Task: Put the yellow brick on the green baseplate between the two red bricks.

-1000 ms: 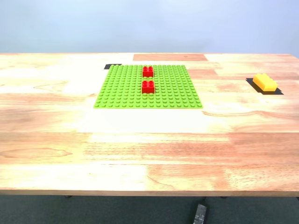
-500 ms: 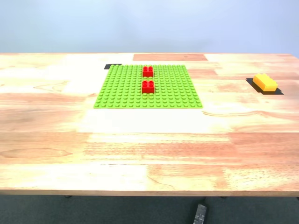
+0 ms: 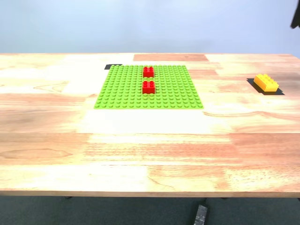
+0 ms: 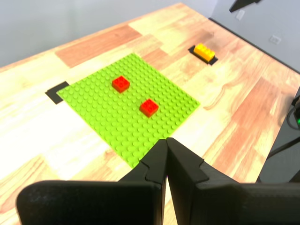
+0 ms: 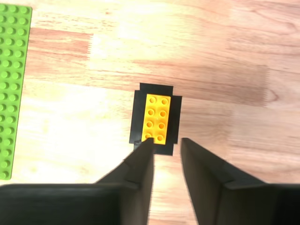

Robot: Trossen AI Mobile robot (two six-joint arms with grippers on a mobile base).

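1. Exterior view: the yellow brick (image 3: 266, 82) sits far right, well apart from the green baseplate (image 3: 126, 91).
2. First wrist view: my first gripper (image 4: 166, 142) is pressed together, empty.
3. Second wrist view: my second gripper (image 5: 164, 144) is apart above the brick; line up before going down.

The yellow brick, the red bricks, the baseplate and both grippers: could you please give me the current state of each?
yellow brick: lying flat, studs up, on a black patch, not gripped.
two red bricks: seated on the baseplate with a gap between them.
green baseplate: flat on the table.
my first gripper: shut, empty.
my second gripper: open above the yellow brick.
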